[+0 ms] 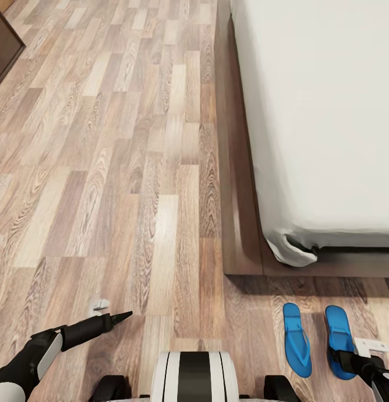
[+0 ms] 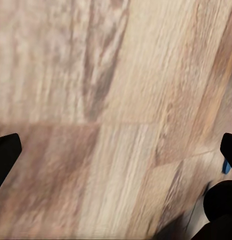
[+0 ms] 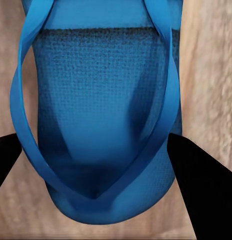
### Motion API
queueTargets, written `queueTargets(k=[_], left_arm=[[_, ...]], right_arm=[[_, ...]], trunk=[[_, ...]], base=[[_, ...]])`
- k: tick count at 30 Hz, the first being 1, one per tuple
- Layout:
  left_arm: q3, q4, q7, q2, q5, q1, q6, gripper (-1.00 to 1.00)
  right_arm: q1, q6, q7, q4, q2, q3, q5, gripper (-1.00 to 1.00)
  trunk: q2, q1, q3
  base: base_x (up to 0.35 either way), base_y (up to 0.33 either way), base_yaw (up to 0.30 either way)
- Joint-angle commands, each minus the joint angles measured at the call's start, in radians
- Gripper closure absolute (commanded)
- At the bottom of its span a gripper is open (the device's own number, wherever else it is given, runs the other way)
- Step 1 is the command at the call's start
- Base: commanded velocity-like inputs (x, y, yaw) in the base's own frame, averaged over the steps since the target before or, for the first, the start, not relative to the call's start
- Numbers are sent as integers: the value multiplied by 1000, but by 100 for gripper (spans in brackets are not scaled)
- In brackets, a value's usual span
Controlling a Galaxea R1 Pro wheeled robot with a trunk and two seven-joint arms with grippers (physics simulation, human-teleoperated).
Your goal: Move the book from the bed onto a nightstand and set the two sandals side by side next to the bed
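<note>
Two blue sandals [image 1: 298,339] [image 1: 338,340] are side by side just near of the bed [image 1: 323,111], the left one on the floor; the right gripper [image 3: 98,155] holds the right one, the left gripper [image 2: 116,150] spread, empty, over bare floor.

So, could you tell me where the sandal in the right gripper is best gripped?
Probably across the two sides of the strap, coming straight down. That sandal is already held, and the right gripper is closed with a finger at each side of the strap.
</note>
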Motion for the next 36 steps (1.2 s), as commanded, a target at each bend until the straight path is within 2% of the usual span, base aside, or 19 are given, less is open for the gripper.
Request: queueTargets(k=[1, 26, 36], left_arm=[[1, 0, -2, 0, 6, 0, 9, -100], [1, 0, -4, 0, 6, 0, 9, -100], [2, 0, -5, 1, 7, 0, 10, -100]], right_arm=[[0, 4, 8, -2, 1, -5, 10, 100], [0, 4, 9, -2, 0, -5, 10, 100], [0, 5, 9, -2, 0, -5, 13, 100]], trunk=[[0, 0, -4], [-6, 12, -101], [-6, 12, -101]], base=[[0, 0, 0], [0, 0, 0], [31, 18, 0]])
